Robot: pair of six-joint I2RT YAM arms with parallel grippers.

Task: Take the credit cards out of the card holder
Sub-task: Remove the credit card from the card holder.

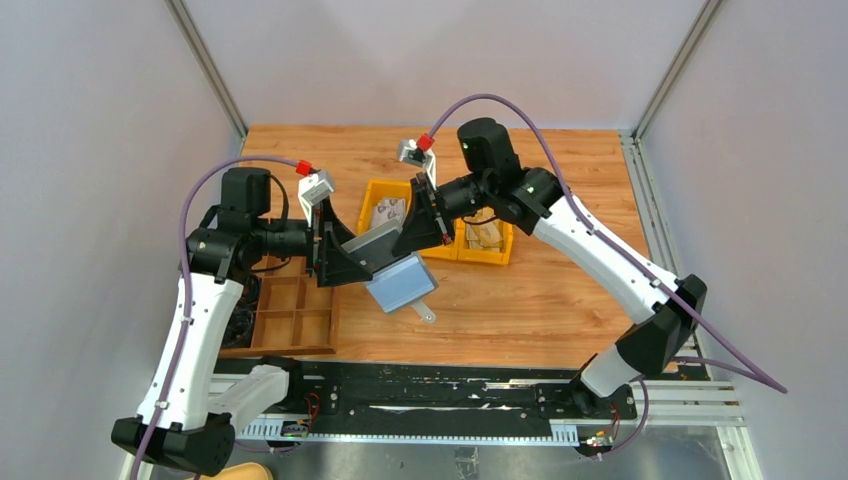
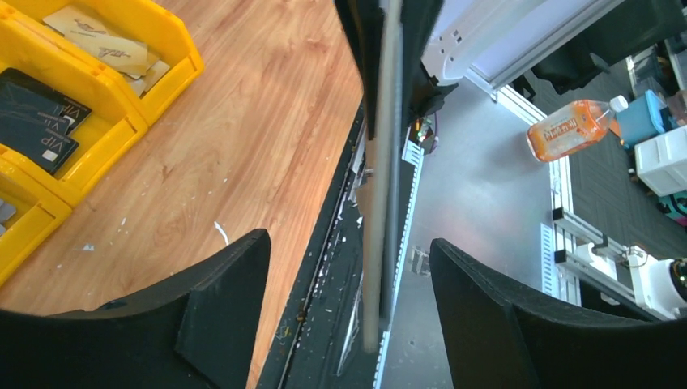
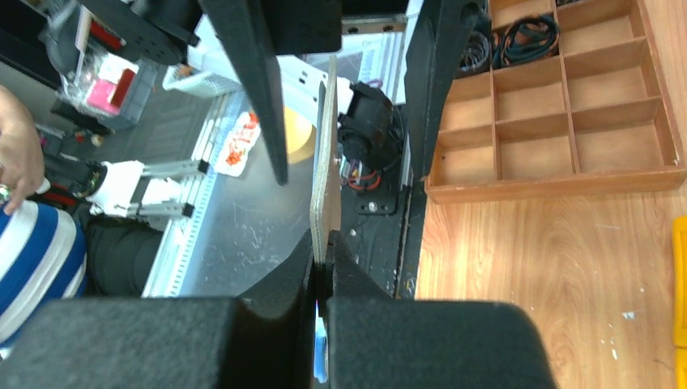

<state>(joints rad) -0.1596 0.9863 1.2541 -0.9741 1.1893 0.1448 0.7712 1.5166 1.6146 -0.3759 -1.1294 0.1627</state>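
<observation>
The card holder (image 1: 402, 283) hangs in the air over the middle of the table (image 1: 560, 290), a little toward the near edge. Its grey-blue face tilts down and its small closing tab points at the near edge. A thin grey-faced credit card (image 1: 368, 246) sticks out of its upper side toward the left edge. Both wrist views show this card edge-on.

The right claw (image 3: 324, 243) is clamped tight, its fingers pinched together on the card's near end. A sliver of the blue holder shows deeper between them. Whether the pads bear on the card alone or on the holder too cannot be told.

The left claw (image 2: 348, 241) is spread wide. One finger stands on each side of the card's free end, and neither touches it.

Behind the holder, toward the far edge, sit the yellow bins (image 1: 385, 190), with tan cards and black cards lying in their compartments. The brown wooden tray (image 1: 300, 320) rests at the near left corner.
</observation>
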